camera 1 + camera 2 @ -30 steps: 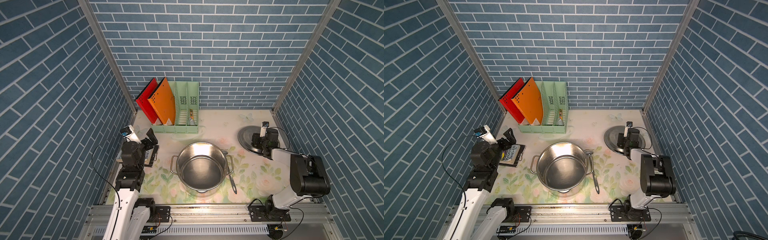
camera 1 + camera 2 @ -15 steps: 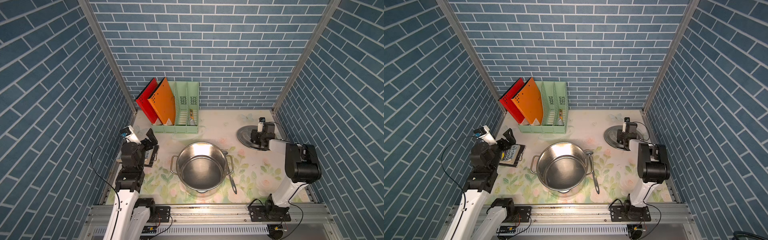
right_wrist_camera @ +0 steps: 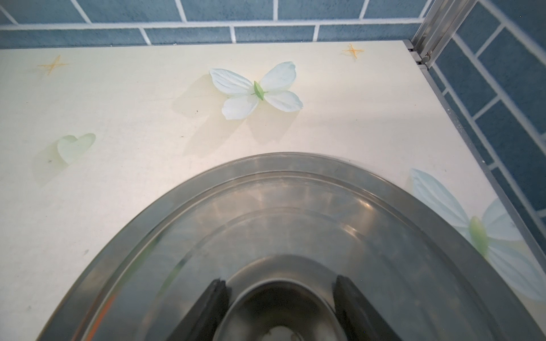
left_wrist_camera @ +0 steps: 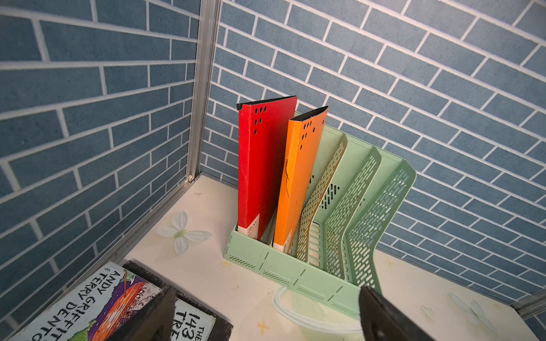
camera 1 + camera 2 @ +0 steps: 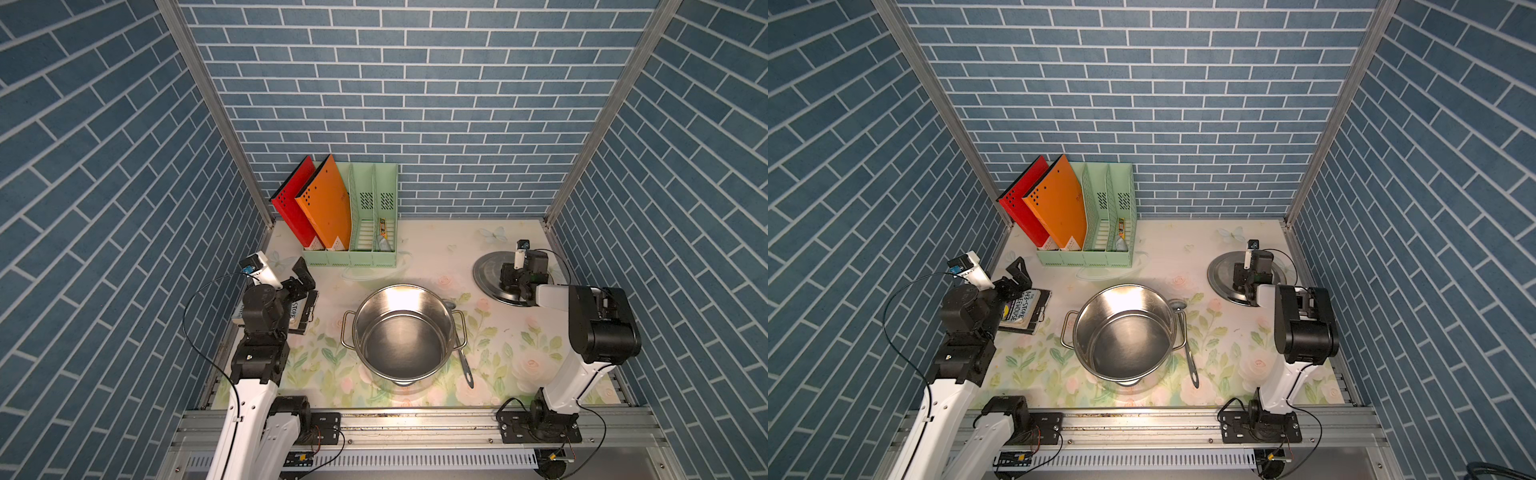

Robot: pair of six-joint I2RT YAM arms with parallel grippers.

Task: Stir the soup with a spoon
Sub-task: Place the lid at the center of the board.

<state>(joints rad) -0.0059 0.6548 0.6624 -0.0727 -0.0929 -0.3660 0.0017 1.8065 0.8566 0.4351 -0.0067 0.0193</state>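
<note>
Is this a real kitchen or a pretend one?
Probably a pretend kitchen built for robot practice: brick-pattern walls box in a flowery table, two robot arms are bolted to a metal rail, and a steel pot sits with its lid off.

A mint-green file rack [image 5: 361,253] stands at the back, a red folder [image 5: 293,208] and an orange folder [image 5: 326,203] in its two leftmost slots; a book [image 5: 1025,309] lies flat at left. A steel lid [image 5: 487,275] (knob up) rests on the floral worktop [image 5: 436,241].

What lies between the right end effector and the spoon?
In both top views, only the lid's edge and a bare strip of table separate the right end effector from the spoon.
</note>
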